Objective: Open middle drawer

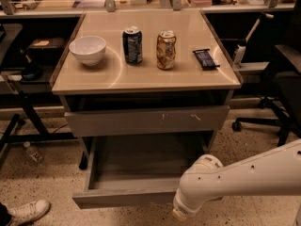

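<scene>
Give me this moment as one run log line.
state: middle drawer pulled out | end effector: low, at drawer front's right end | on top: bowl, blue can, gold can, dark bar

Table (155, 81) carries bowl (88, 50), 2 cans (132, 44) (166, 50), wrapped bar (205, 59); gripper visible at arm's end.

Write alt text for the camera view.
A wide grey drawer stands open under a table holding a bowl, two cans and a snack bar. A robot arm reaches its front edge; the gripper is visible at the arm's end.
</scene>
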`<state>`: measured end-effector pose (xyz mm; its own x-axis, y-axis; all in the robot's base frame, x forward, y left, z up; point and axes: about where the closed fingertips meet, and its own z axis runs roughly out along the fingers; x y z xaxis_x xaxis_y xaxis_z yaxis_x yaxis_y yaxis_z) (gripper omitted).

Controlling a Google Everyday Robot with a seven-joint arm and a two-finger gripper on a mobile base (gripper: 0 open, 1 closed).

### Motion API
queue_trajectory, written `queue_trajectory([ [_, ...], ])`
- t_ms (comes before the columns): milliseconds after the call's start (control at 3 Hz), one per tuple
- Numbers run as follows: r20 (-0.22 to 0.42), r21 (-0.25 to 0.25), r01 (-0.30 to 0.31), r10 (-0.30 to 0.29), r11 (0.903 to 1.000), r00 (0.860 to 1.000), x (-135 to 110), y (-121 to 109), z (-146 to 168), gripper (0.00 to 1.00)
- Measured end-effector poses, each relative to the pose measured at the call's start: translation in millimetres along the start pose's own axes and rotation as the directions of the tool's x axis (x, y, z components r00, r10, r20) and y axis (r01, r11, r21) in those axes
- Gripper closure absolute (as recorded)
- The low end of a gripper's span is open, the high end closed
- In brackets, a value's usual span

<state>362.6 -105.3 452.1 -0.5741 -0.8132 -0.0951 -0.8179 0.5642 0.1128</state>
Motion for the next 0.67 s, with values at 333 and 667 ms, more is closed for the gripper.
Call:
queue_trajectory([
  [333,0.000,0.000,0.001,-0.001,1.0000,1.000,0.1,0.1,0.2,1.00],
  [667,0.000,0.000,0.001,-0.001,1.0000,1.000,0.1,0.1,0.2,0.81],
])
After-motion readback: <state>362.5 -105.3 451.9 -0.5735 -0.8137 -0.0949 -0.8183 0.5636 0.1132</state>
